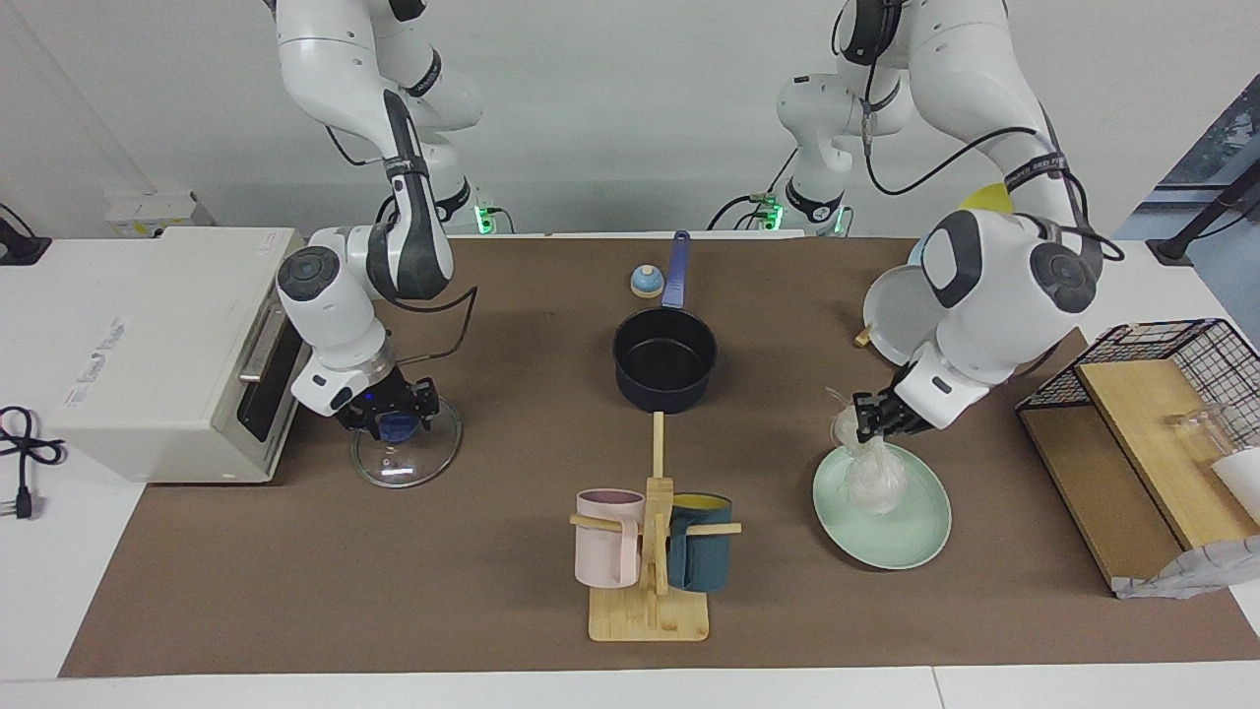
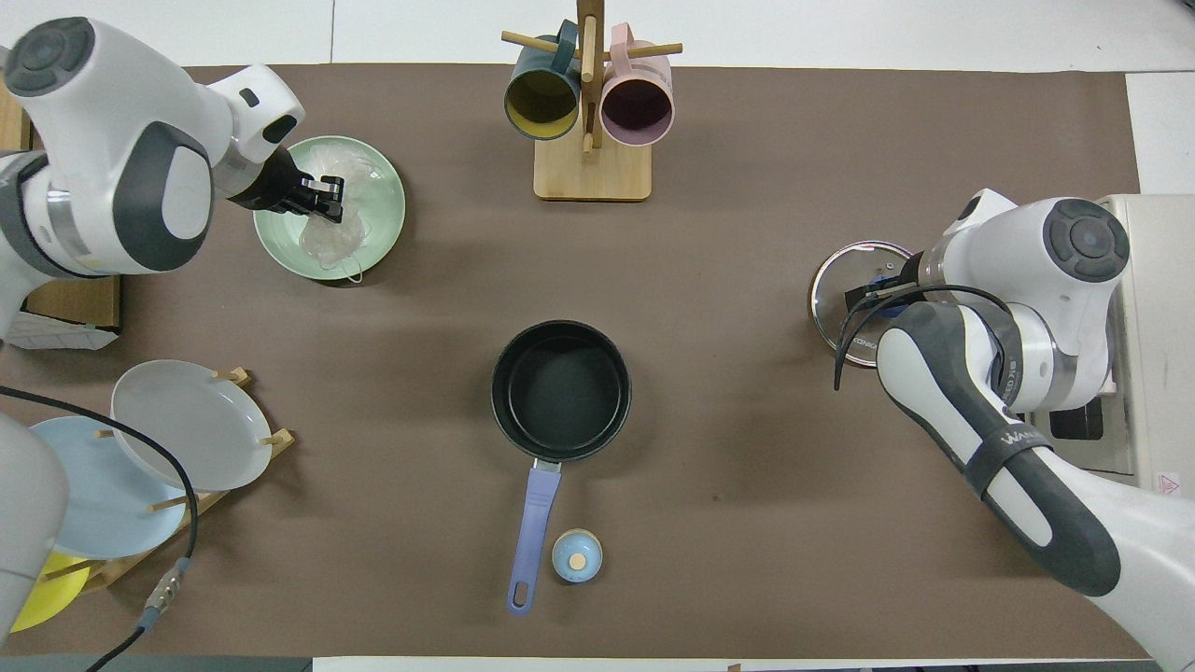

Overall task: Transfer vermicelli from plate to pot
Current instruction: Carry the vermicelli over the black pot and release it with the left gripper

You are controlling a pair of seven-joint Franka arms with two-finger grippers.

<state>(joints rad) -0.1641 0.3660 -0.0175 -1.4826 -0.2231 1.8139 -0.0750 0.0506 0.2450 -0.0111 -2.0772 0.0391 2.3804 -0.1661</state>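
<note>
Now | left claw clamps vermicelli | facing view shows it lifted above plate

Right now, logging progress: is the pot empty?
Empty: the pot shows a bare dark bottom; the vermicelli hangs over the plate.

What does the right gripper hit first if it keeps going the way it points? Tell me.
The right gripper points steeply down at the glass lid and sits at the lid's blue knob. Going straight on, it would probably meet the knob first, then the glass; whether it already touches is unclear.
</note>
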